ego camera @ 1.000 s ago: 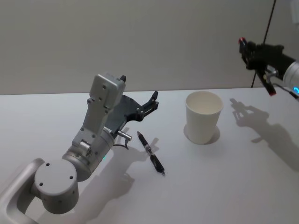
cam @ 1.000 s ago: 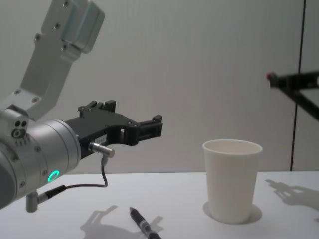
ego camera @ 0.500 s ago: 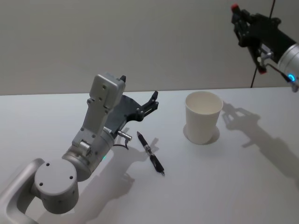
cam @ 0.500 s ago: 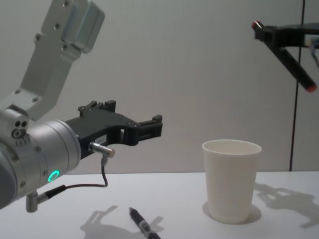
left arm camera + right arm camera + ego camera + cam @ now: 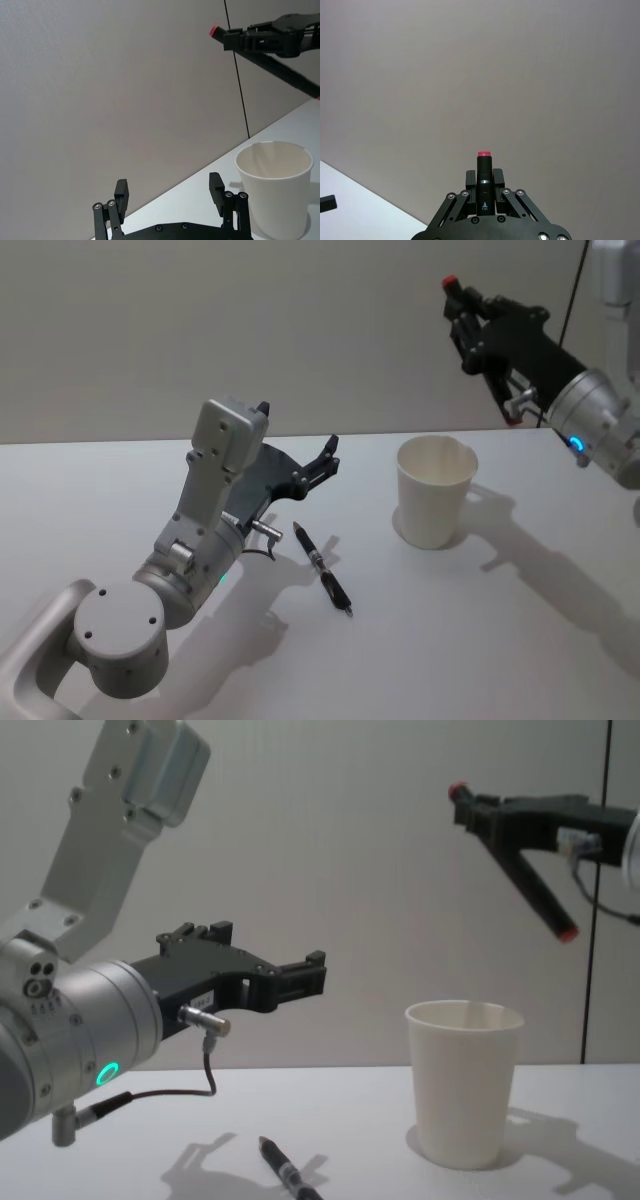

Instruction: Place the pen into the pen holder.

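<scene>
Hovering high above the pen holder [image 5: 463, 1080], the right gripper [image 5: 476, 810] is clamping a red-tipped pen [image 5: 540, 895], while the left gripper [image 5: 170, 192] (jaws spread wide, empty) is hanging near a second pen [image 5: 322, 567] lying on the table [image 5: 500, 640].

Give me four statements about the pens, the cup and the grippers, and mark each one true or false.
1. The cup stands upright on the table. True.
2. The right gripper holds a red-tipped pen in the air. True.
3. A pen is inside the cup. False: the cup looks empty.
4. The jaws of the left gripper are shut on the black pen. False: they are open, and the black pen lies on the table.
</scene>
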You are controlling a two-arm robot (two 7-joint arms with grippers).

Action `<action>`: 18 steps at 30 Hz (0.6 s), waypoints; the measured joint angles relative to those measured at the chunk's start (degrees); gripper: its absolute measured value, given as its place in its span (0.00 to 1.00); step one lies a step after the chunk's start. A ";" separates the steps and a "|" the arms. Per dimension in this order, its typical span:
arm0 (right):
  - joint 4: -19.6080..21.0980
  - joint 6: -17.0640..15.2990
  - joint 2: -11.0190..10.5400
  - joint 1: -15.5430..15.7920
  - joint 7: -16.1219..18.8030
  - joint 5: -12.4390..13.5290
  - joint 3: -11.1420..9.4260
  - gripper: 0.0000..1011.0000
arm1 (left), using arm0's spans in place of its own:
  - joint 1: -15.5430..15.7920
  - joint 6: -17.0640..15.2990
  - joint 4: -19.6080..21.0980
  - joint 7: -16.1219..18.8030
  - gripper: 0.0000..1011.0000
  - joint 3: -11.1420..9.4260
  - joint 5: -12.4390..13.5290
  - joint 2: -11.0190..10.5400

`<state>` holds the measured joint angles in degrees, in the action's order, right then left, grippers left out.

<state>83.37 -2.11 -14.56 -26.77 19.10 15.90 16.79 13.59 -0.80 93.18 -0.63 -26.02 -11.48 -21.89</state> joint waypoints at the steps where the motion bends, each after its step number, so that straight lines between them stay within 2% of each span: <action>1: -0.20 0.33 0.09 0.01 0.13 -0.12 0.11 0.19 | 0.00 0.00 0.00 0.00 0.99 0.00 0.00 0.00; 18: -6.50 4.49 2.82 -1.56 2.36 -1.06 2.15 0.19 | 0.00 0.00 0.00 0.00 0.99 0.00 0.00 0.00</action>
<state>76.87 2.38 -11.74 -28.33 21.46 14.84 18.94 13.59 -0.80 93.18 -0.63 -26.03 -11.48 -21.89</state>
